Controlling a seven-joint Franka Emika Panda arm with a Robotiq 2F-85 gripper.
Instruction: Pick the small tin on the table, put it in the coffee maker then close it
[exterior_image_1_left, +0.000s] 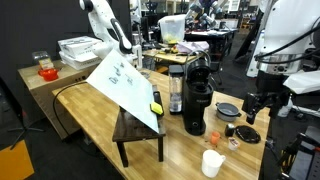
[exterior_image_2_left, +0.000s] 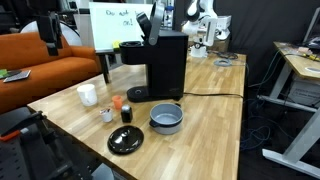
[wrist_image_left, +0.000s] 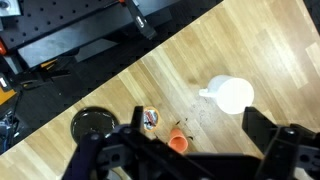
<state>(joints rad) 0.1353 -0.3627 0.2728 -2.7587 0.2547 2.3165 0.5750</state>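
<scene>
The small tin (wrist_image_left: 150, 118), round and closed with a printed lid, lies on the light wooden table (wrist_image_left: 230, 45) beside a small orange cup (wrist_image_left: 177, 142). It also shows in an exterior view (exterior_image_2_left: 107, 115). My gripper (wrist_image_left: 198, 122) hangs open and empty above the table, the tin just inside its left finger. In an exterior view the gripper (exterior_image_1_left: 262, 104) is high over the table's end, apart from the black coffee maker (exterior_image_1_left: 197, 105). The coffee maker (exterior_image_2_left: 165, 65) stands upright in the table's middle.
A white cup (wrist_image_left: 232, 95) stands near my right finger. A black round lid (wrist_image_left: 92, 123) lies left of the tin. A grey bowl (exterior_image_2_left: 166, 120) sits before the coffee maker. A clear jar (exterior_image_1_left: 177, 95) and a dark stool (exterior_image_1_left: 138, 135) stand beyond it.
</scene>
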